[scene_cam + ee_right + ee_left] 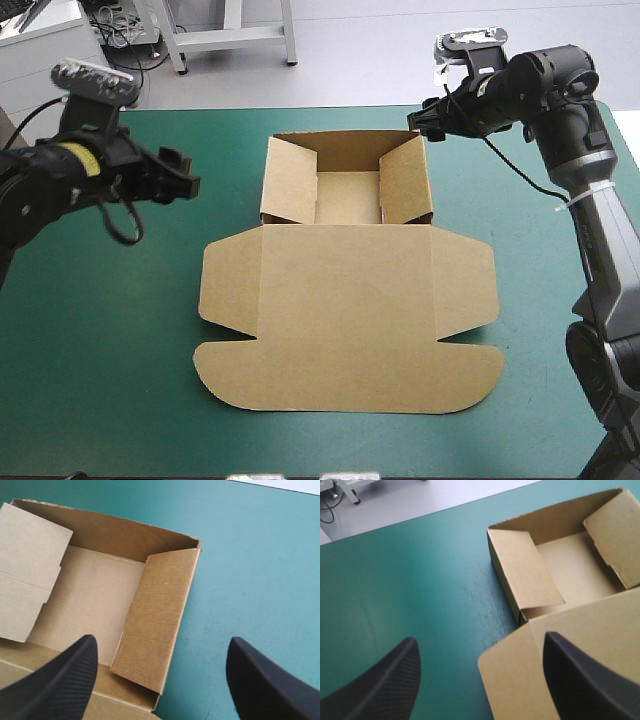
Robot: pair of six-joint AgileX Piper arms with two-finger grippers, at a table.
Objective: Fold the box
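**Both grippers wide; one box, tray end formed**

Left gripper (479, 639): fingers wide apart, gripping nothing, raised to the left of the box (345, 290).
Right gripper (161, 639): fingers wide apart, gripping nothing, above the tray's far right corner.
One brown box sits mid-table on the teal-green cover (100, 350). The tray walls are up at the far end. Two side flaps lean inward, perhaps not fully tucked. The tray floor shows plain brown, and the lid lies flat toward the near edge.
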